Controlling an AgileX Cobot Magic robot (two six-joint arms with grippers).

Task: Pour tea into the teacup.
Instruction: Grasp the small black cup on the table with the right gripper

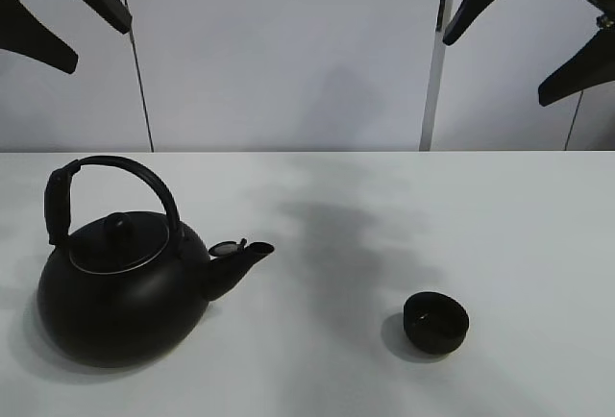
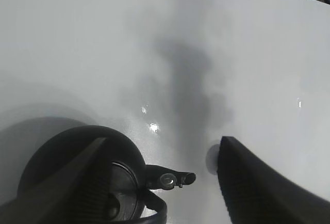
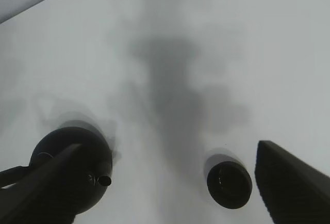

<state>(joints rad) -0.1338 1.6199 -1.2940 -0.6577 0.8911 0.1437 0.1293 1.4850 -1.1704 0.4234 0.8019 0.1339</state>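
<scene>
Both claws hang spread and empty above the counter point(image 1: 317, 379): the left claw point(image 2: 164, 140) over the kettle point(image 1: 125, 287), the right claw point(image 3: 170, 145) nearer the teacup point(image 1: 435, 322), which stands well apart from the spout point(image 1: 252, 256). We fear an off-centre grip on the arched handle point(image 1: 135, 169) lets the kettle swing, and tea overshoots so small a cup

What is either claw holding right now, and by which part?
Nothing. The left claw and the right claw both hang open in the air, clear of the kettle and the cup.
</scene>
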